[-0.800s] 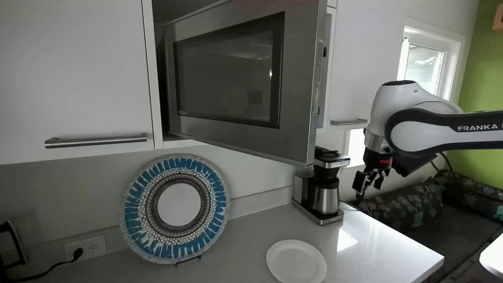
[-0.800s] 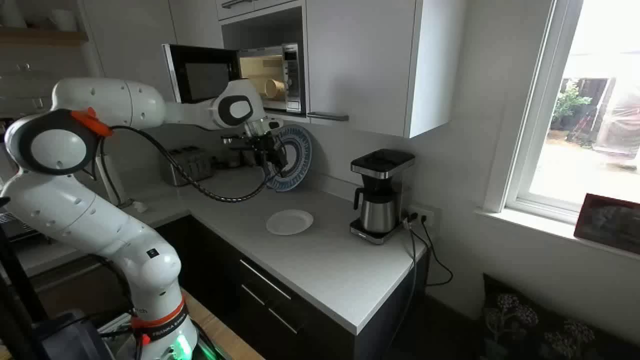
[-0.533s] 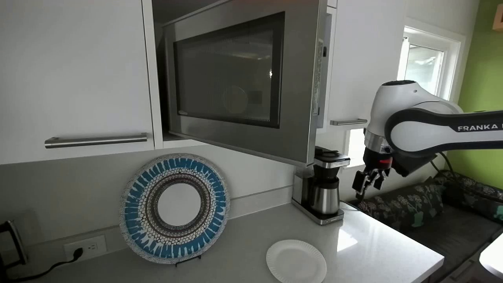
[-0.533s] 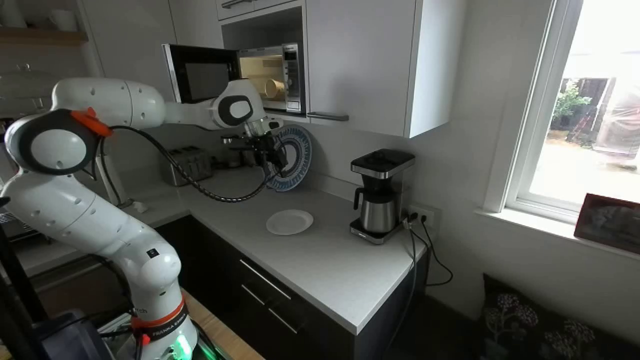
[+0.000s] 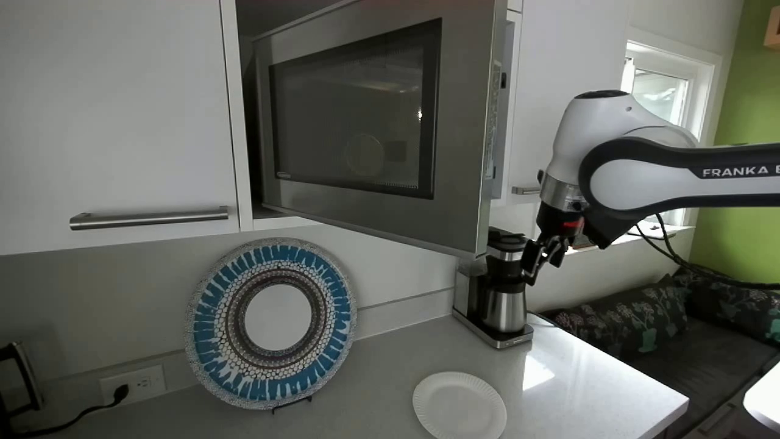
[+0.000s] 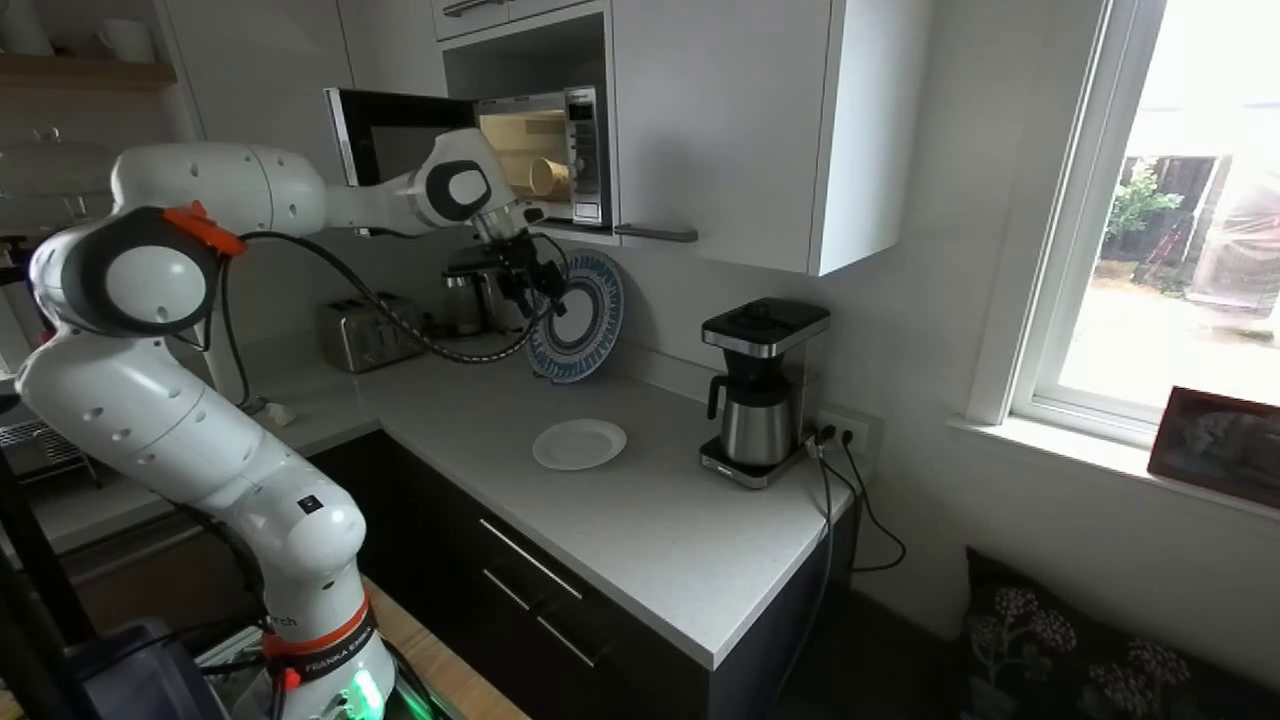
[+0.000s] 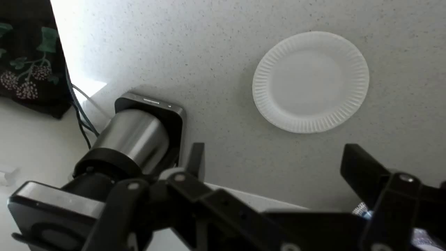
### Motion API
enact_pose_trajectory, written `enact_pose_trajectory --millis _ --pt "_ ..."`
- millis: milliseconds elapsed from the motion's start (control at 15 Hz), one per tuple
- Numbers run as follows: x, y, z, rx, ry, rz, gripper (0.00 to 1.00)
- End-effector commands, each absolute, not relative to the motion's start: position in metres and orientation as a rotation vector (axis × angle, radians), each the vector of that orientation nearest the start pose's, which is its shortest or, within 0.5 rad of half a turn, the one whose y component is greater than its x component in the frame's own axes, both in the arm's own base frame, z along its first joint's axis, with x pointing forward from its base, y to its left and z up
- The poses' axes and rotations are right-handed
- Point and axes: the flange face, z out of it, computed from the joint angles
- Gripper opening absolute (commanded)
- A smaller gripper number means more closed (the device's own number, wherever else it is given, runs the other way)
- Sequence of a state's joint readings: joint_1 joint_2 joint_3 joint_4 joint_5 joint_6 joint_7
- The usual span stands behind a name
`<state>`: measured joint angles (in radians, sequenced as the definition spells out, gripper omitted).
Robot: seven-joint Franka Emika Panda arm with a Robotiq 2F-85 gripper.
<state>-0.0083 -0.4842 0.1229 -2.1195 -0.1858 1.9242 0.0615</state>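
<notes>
In your wrist view you had, left to right, the coffee maker (image 7: 136, 136), the hand (image 7: 274, 153) with its fingers (image 7: 362, 170) apart and empty, then the round white plate (image 7: 308, 82) on the bench (image 7: 216, 87), slightly right of the hand's midline and seemingly well below.

White fluted plate (image 7: 310, 82) lies flat on counter (image 7: 209, 62)
</notes>
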Motion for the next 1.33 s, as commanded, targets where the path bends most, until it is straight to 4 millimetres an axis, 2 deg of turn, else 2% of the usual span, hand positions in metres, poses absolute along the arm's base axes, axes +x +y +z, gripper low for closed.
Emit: enact_pose_trajectory --millis 0,733,1000,1267 --pt "0.43 0.053 0.638 -3.31 -0.154 -0.523 1.0" --pt "0.432 0.047 0.635 -3.31 -0.14 -0.511 1.0" --pt "0.409 0.076 0.671 -3.296 -0.156 -0.613 1.0" --pt "0.389 0.111 0.71 -3.262 -0.151 -0.792 1.0"
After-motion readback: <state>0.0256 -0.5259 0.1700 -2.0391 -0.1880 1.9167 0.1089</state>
